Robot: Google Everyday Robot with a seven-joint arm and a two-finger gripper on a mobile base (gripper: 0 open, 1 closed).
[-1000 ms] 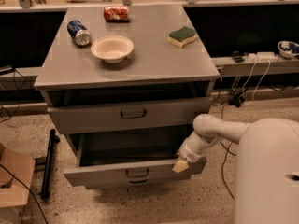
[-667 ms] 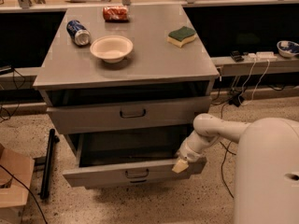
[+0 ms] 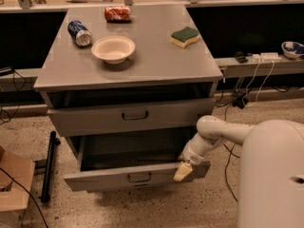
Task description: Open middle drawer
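Observation:
The grey metal cabinet (image 3: pixel 128 70) has its middle drawer (image 3: pixel 95 179) pulled well out, with its dark inside showing. The small dark bail handle (image 3: pixel 139 177) sits at the middle of its flat front. My gripper (image 3: pixel 184 171) is at the right end of that front, against its top edge, with the white arm (image 3: pixel 213 132) reaching in from the right. The drawer above (image 3: pixel 95 120) stands slightly out, with a dark gap over it. The lowest drawer is hidden under the open one.
On the cabinet top lie a white bowl (image 3: pixel 113 49), a blue can (image 3: pixel 79 33) on its side, a red packet (image 3: pixel 117 13) and a green-yellow sponge (image 3: pixel 185 36). A black bar (image 3: pixel 47 167) and a cardboard box (image 3: pixel 14 184) are on the floor at left. Cables (image 3: pixel 237 101) hang at right.

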